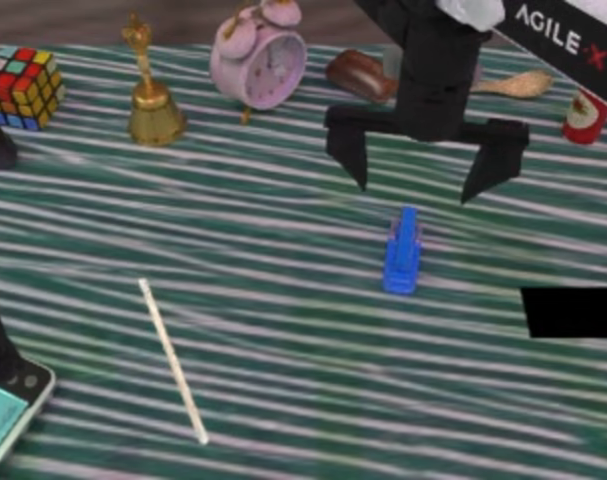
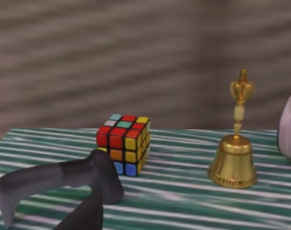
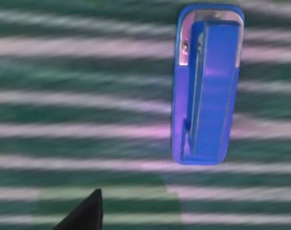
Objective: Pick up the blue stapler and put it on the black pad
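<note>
Right gripper [image 1: 426, 178], jaws spread wide, above the blue stapler [image 1: 402, 252]: likely light, rigid, smooth plastic, best pinched across its narrow sides at mid-length

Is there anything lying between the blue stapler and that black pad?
No. In the top view, only bare striped cloth separates the blue stapler from the black pad.

right arm [image 1: 568, 45] housing, white "AGILE·X" lettering (partly cropped)
</note>
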